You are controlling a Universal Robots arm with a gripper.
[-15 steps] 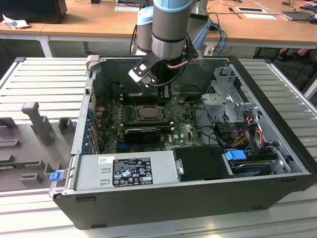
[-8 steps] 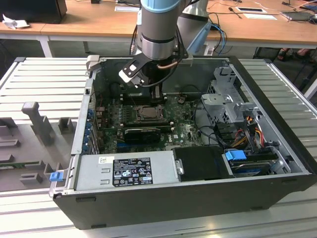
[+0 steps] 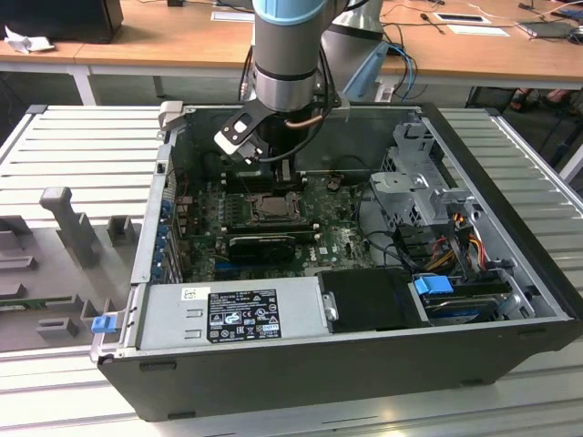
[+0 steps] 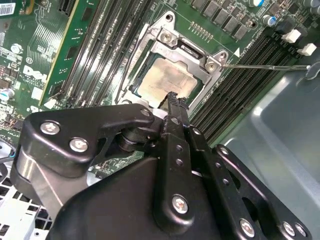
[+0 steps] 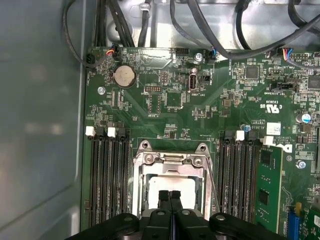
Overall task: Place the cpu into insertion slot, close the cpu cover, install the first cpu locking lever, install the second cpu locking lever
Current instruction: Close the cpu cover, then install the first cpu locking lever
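Your gripper (image 5: 170, 193), jaws pinched shut and empty, hangs right over the cpu (image 5: 172, 182) (cover (image 5: 170, 162) lying flat around it).

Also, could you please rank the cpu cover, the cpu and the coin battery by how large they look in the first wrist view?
Largest: the cpu cover.
Next: the cpu, showing through its window, partly hidden by the tool.
Smallest: the coin battery.

ribbed grey metal tabletop (image 3: 82, 150), brown wooden desk (image 3: 164, 36) behind, white papers (image 3: 480, 30) on it, grey moulded tray (image 3: 55, 264) at the exterior view's left
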